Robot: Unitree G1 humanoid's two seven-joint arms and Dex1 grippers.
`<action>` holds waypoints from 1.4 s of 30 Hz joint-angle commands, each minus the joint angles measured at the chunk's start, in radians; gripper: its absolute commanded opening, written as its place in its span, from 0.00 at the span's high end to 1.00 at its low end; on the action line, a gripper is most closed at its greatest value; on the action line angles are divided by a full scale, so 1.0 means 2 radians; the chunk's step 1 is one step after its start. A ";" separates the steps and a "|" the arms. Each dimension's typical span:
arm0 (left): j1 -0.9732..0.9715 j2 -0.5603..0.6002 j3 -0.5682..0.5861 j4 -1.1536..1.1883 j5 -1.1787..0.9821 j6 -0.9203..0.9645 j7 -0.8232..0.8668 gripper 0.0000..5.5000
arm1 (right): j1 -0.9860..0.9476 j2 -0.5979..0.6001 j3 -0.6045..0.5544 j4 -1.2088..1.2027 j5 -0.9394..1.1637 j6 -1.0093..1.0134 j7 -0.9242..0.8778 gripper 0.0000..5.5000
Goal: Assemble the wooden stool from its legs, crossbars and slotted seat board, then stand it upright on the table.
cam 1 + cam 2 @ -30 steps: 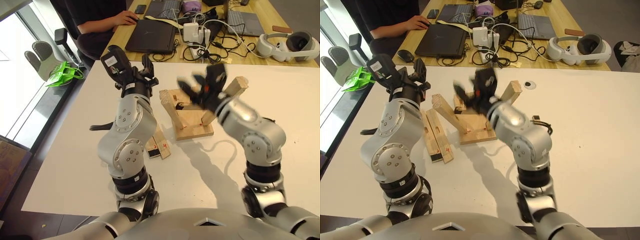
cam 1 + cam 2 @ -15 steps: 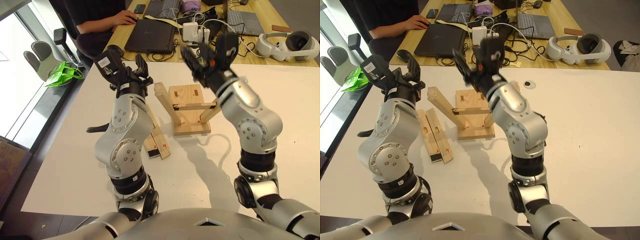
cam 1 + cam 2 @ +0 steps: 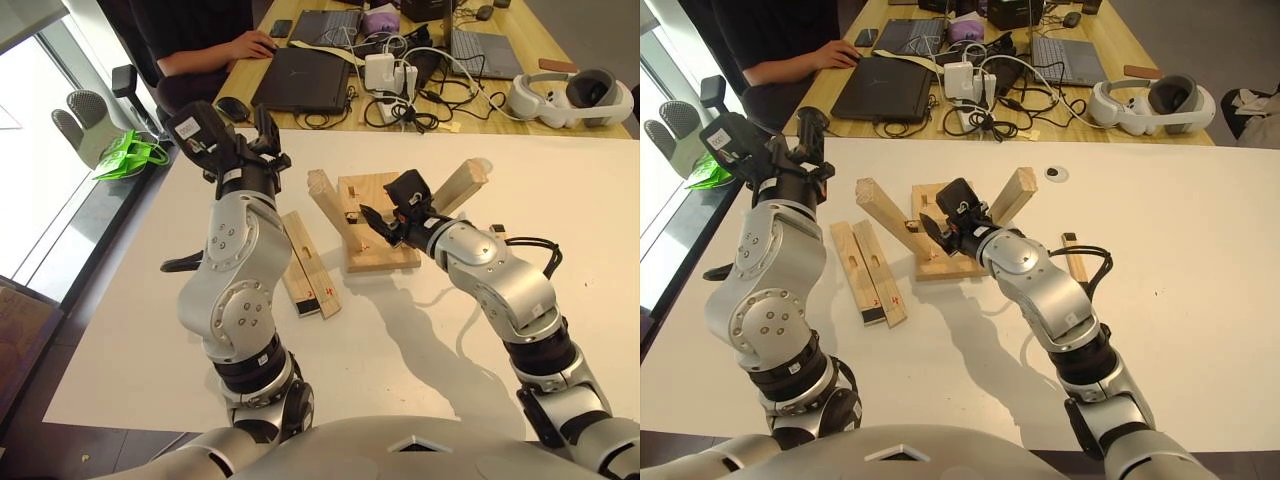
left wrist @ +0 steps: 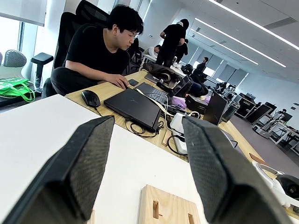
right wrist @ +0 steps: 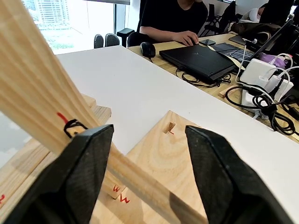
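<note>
The slotted seat board (image 3: pixel 385 252) lies flat on the white table, with two wooden legs (image 3: pixel 326 200) (image 3: pixel 460 185) slanting up from it. A thin crossbar (image 5: pixel 140 184) joins them. My right gripper (image 3: pixel 380 217) is low over the board, open, with its pads (image 5: pixel 88 172) above the crossbar and not closed on it. Two loose slotted pieces (image 3: pixel 306 275) lie side by side just left of the board. One short stick (image 3: pixel 1073 256) lies on the right, beside my right forearm. My left gripper (image 4: pixel 145 163) is raised, open and empty, left of the stool parts.
Beyond the table's far edge is a wooden desk with laptops (image 3: pixel 305 75), tangled cables and a headset (image 3: pixel 572 95); a person sits there. A cable hole (image 3: pixel 1051 173) lies behind the stool. A black cable (image 3: pixel 1095 262) loops off my right arm.
My right gripper, raised high above the stool half a second ago, has come down to the crossbar. The left arm has drifted back and left. The view has shifted slightly.
</note>
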 commanded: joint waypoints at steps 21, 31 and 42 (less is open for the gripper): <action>0.025 0.024 -0.124 0.136 -0.173 0.068 -0.058 0.51 | -0.198 0.134 -0.287 -0.004 0.252 -0.078 -0.152 0.48; -0.063 0.039 0.006 0.083 -0.147 -0.003 -0.046 0.51 | -0.168 0.066 -0.260 -0.002 0.250 -0.077 -0.061 0.48; -0.036 0.036 -0.007 0.039 -0.105 -0.002 -0.040 0.51 | -0.127 -0.044 -0.243 0.136 0.301 0.004 0.141 0.48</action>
